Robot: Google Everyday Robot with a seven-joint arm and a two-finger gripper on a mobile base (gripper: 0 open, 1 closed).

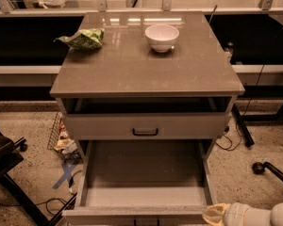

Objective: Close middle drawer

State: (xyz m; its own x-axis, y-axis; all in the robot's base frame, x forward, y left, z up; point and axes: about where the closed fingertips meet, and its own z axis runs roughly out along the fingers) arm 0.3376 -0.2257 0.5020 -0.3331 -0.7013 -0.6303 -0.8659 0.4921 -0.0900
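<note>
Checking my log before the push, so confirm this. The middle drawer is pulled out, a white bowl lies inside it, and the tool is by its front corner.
Not right. The camera view shows the white bowl standing on the cabinet top, not inside. The middle drawer is pulled out with a bare floor, and the tool is by its front corner.
</note>
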